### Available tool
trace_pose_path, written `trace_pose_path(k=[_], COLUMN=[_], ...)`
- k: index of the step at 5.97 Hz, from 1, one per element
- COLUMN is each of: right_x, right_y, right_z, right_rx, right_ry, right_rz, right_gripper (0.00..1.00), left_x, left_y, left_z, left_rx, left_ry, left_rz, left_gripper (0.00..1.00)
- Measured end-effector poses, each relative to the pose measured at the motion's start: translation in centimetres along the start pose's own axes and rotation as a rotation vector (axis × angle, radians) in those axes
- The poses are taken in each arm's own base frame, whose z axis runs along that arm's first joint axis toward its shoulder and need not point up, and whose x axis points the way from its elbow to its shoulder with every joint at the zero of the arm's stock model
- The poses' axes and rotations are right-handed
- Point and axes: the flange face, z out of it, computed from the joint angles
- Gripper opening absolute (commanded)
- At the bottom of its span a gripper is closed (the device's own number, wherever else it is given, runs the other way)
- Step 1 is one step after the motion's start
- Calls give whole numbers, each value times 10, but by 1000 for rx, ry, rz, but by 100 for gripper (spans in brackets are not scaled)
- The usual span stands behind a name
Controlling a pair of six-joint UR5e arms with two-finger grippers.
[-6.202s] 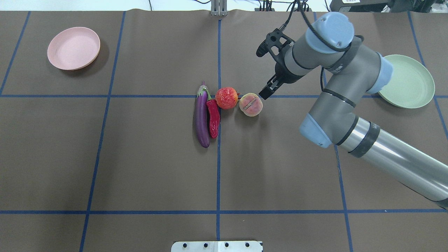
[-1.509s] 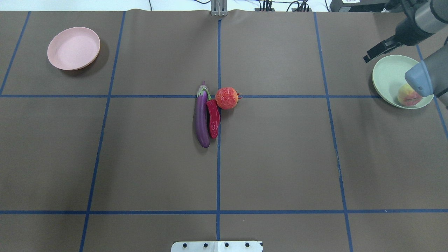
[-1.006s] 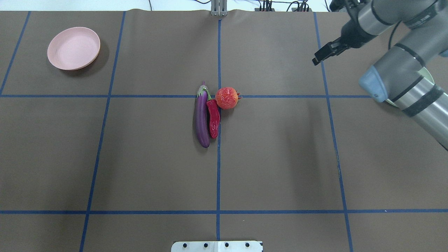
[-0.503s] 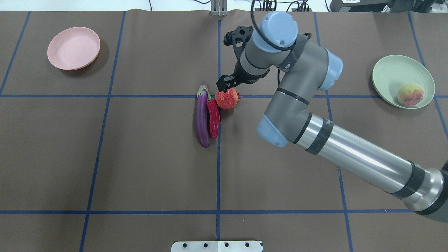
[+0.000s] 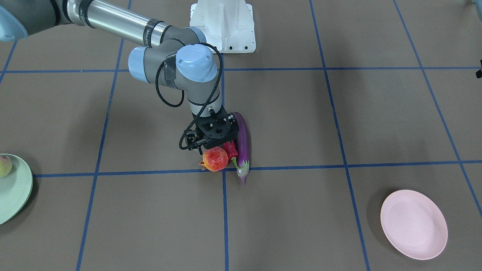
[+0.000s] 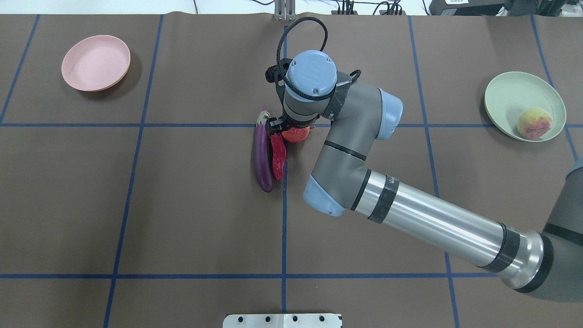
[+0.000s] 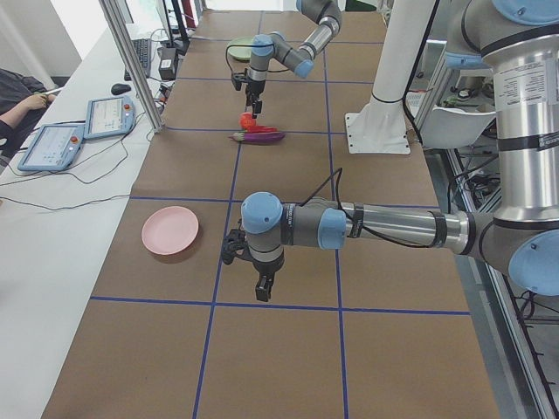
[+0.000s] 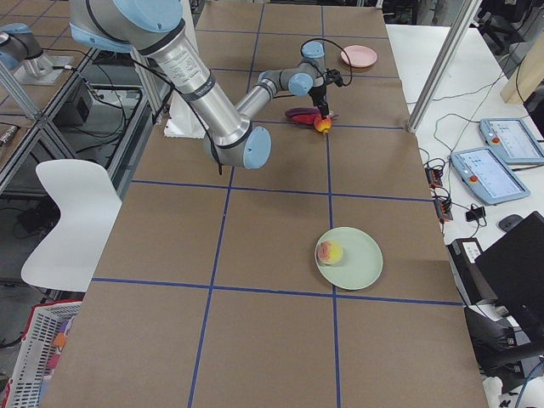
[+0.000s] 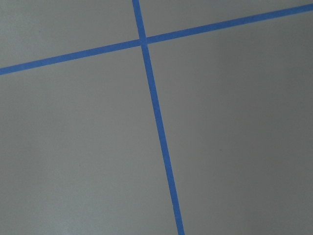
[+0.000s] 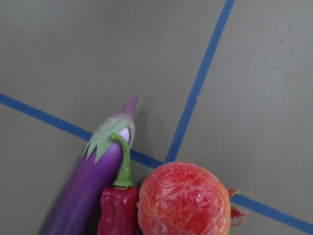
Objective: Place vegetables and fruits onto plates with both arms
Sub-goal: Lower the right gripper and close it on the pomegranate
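The purple eggplant (image 6: 262, 155), red chili (image 6: 278, 157) and red-orange pomegranate (image 6: 297, 133) lie touching at the table's middle. My right gripper (image 5: 212, 147) hangs just above the pomegranate (image 5: 215, 159), jaws apparently open and empty; its wrist hides most of the fruit from overhead. The right wrist view shows pomegranate (image 10: 183, 200), chili (image 10: 117, 210) and eggplant (image 10: 93, 181) close below. The peach (image 6: 534, 123) lies in the mint green plate (image 6: 510, 95). The pink plate (image 6: 95, 63) holds nothing. My left gripper (image 7: 262, 292) hovers over bare table; it is empty, but I cannot tell whether it is open or closed.
The white pedestal (image 5: 222, 22) stands at the robot's side of the table. A metal bracket (image 6: 282, 320) sits at the near edge overhead. Blue tape lines grid the brown table cover. The left wrist view shows only table and tape.
The right arm carried the peach to the green plate, left it there, and swung back to the middle. In the last half second it moved further over the pomegranate.
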Motion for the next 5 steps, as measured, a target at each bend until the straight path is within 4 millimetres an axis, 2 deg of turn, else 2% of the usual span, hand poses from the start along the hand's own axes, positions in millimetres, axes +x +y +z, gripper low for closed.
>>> trace_pose_path(k=[2,5], right_x=[-3,-5], right_y=[0,-2], right_z=[12,17], right_rx=[1,3], right_ry=[57,63], right_rz=[-27,-27], right_gripper=[98,98], left_x=[0,0], left_y=[0,-1], left_z=[0,-1], left_rx=[0,2], left_ry=[0,-1], left_rz=[0,2], left_gripper=[100,100])
